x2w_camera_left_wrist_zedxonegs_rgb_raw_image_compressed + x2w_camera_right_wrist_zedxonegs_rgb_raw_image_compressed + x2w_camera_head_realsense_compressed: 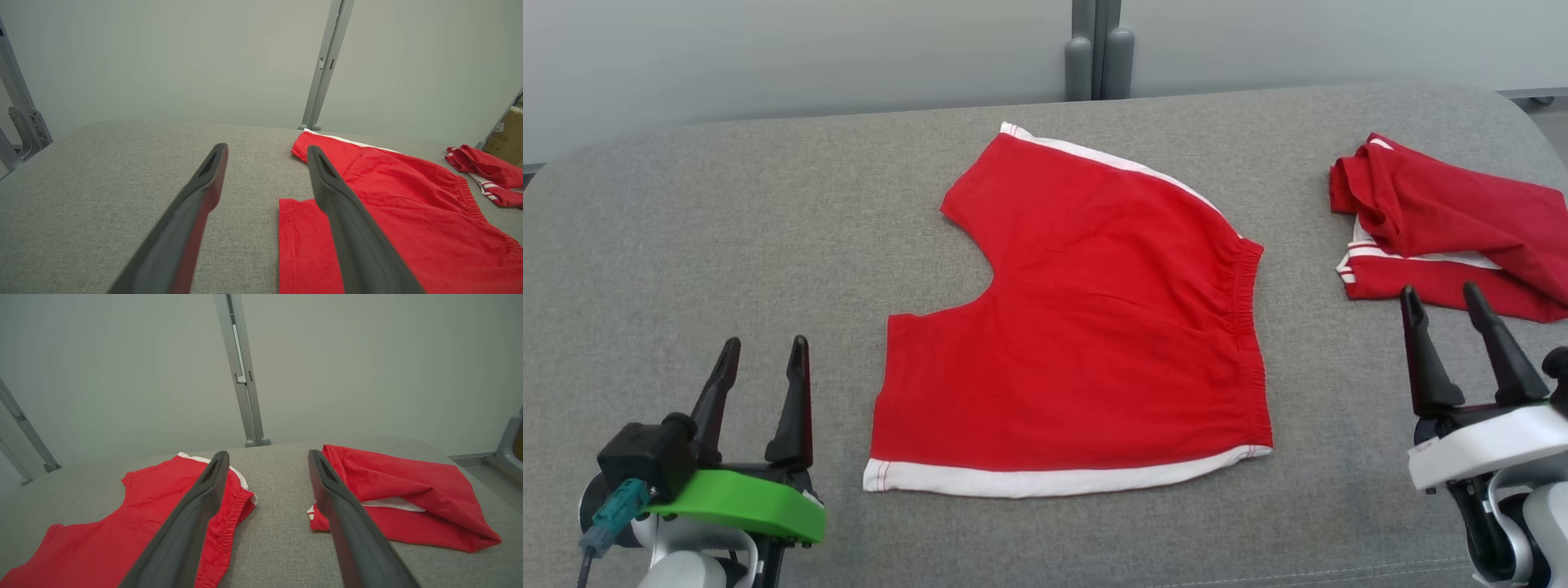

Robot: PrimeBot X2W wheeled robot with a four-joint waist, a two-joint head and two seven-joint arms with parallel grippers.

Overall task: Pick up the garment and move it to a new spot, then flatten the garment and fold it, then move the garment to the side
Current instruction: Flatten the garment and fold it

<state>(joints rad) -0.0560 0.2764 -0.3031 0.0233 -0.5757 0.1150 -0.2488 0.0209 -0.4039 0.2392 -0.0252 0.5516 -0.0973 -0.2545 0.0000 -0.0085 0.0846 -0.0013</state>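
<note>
Shorts (1078,327): I saw them flat, red, white-trimmed, elastic waist, mid-table (727,204).
Left gripper (766,343): wide, empty.
Right gripper (1440,291): wide, empty, near crumpled red cloth (1454,229).
Left wrist view: cardboard box (506,139), far right.

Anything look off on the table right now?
Minor only. The red shorts lie flat but skewed, waistband toward the right. The second red garment at the right end is rumpled, its top layer bunched over white trim. No damage visible.

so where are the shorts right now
Head view: the shorts lie flat mid grey surface, between the left gripper and right gripper, with another red garment apart on the robot's right.
</note>
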